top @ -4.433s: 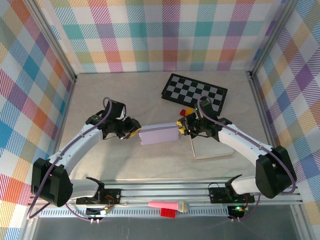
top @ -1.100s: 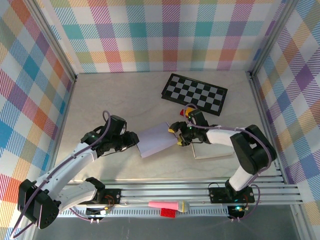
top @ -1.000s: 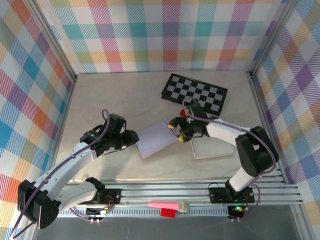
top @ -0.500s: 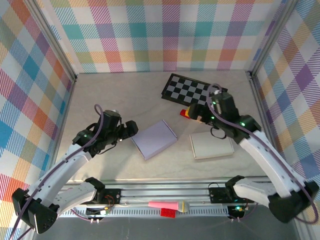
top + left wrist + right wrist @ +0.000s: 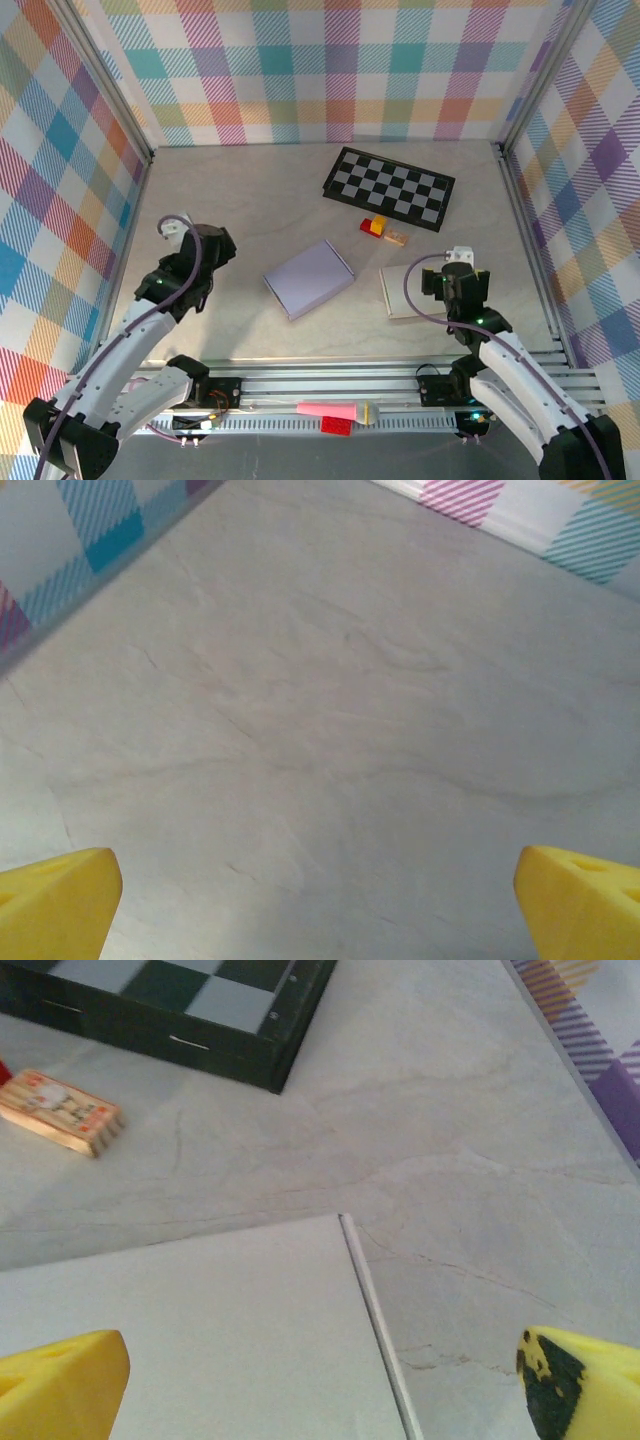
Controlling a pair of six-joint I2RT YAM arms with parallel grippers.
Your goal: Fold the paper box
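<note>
The paper box [image 5: 308, 279] is a flat lavender rectangle lying askew on the table's middle, with nothing touching it. My left gripper [image 5: 200, 247] hovers well to its left, near the left wall. In the left wrist view that gripper [image 5: 320, 910] is open, its yellow fingertips [image 5: 55, 900] spread over bare table. My right gripper [image 5: 452, 280] hangs to the box's right, over a white flat panel [image 5: 415, 297]. Seen from the right wrist, this gripper [image 5: 320, 1390] is open above the panel [image 5: 200, 1330], holding nothing.
A folded chessboard [image 5: 390, 188] lies at the back [image 5: 180, 1010]. In front of it sit small red and yellow blocks [image 5: 374, 226] and a wooden block [image 5: 396, 238] [image 5: 62, 1112]. A pink item [image 5: 335, 410] rests on the front rail. Plaid walls enclose the table.
Both grippers have let go of the paper box, opened wide and pulled back, left one leftward, right one rightward. The box now lies flat.
</note>
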